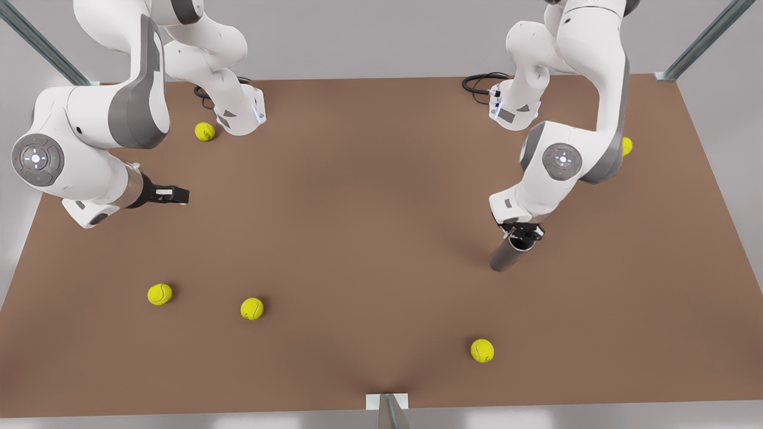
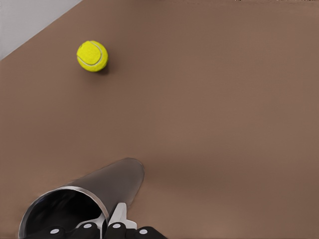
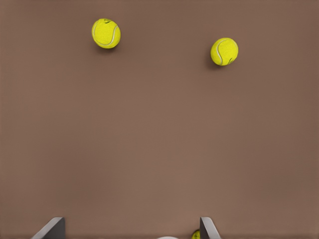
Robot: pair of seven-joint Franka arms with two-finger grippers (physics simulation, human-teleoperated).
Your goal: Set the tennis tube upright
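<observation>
Left hand (image 1: 520,233), at the front view's right, grips the tube (image 1: 506,252) at its rim; tube tilted, lower end near the desk (image 1: 369,208), not yet upright. Right hand (image 1: 173,194) waits, fingers spread.

No legible text, brand, number or sign found on any surface inspected. The tennis balls (image 1: 160,294) carry their curved seam lines and, on two, small dark marks, no print that can be read. The round joint cap (image 1: 35,158) on one arm bears small white marks and coloured dots, too small to read as characters.
</observation>
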